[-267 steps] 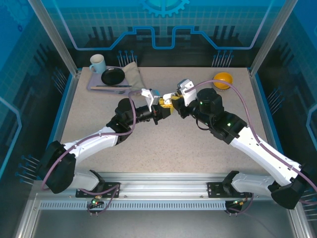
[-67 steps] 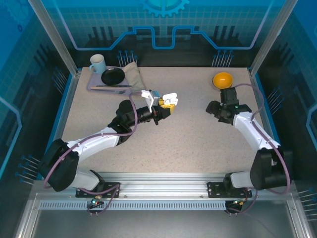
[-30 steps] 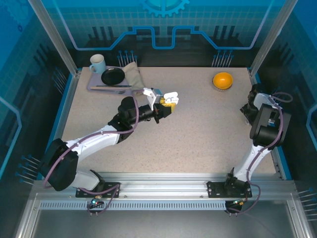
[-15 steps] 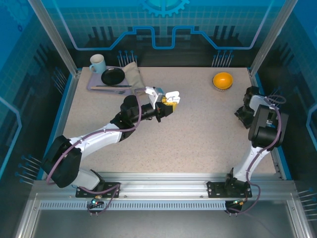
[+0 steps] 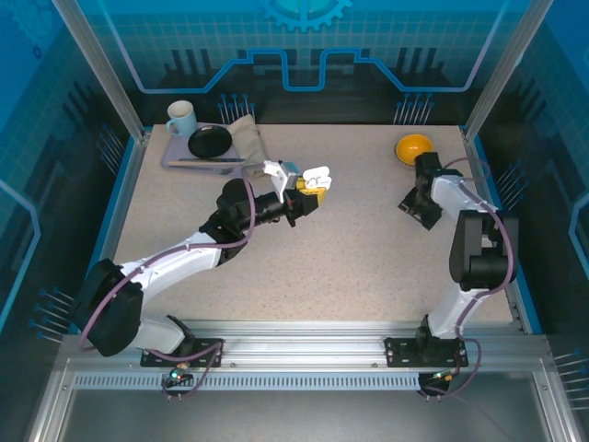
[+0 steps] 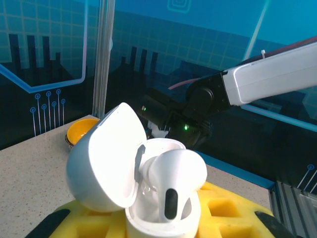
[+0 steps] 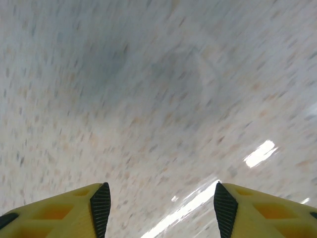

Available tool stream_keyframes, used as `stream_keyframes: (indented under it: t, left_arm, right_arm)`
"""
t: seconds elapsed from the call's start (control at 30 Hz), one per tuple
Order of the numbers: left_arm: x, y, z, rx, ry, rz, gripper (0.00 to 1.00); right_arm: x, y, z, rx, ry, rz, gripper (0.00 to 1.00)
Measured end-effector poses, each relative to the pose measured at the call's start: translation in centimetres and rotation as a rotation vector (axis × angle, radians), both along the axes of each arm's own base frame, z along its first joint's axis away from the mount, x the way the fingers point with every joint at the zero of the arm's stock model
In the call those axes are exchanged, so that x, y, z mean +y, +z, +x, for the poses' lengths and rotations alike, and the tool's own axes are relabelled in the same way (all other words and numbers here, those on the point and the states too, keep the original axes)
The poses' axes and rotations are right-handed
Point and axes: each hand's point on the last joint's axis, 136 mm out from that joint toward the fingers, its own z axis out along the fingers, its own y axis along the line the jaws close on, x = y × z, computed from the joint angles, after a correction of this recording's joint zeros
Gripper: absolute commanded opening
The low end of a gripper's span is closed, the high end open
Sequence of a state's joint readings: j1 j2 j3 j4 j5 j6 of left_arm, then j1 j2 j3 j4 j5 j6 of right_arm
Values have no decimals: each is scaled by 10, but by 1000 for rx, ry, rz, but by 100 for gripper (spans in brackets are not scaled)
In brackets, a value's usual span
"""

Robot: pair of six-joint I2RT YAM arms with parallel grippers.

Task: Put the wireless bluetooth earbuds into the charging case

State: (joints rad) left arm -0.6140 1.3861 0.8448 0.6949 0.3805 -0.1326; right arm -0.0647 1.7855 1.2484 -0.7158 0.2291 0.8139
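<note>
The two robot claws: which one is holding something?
The left gripper: it is shut on the open white charging case with a white earbud in it. The right gripper hangs open over the table.

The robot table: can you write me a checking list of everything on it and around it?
Surface: speckled beige tabletop, bare in the middle.
Job's things: white charging case, lid open, one white earbud sitting in it.
Clutter: orange bowl far right; tray far left with a mug, black dish and beige pouch.
Hands: left hand shut on the charging case, held above the table; right hand open, empty, over bare tabletop.
Cables: purple cables run along both arms.
Surroundings: blue walls, metal rail at the near edge.
</note>
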Motion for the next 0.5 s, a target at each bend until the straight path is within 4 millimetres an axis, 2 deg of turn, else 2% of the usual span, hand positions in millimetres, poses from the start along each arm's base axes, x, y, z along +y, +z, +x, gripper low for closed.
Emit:
stream_keyframes:
  t: [0.13, 0.23, 0.4, 0.5]
  left_arm:
    - [0, 0, 0, -2, 1, 0, 0]
    - [0, 0, 0, -2, 1, 2, 0]
    - [0, -1, 0, 0, 1, 5, 0]
    - [-1, -1, 1, 3, 1, 6, 0]
  right_arm:
    - [-57, 7, 9, 2, -91, -59, 60]
    - [-83, -1, 6, 49, -124, -94, 59]
    - [-97, -20, -3, 139, -119, -120, 58]
    - [-101, -23, -5, 164, -114, -134, 57]
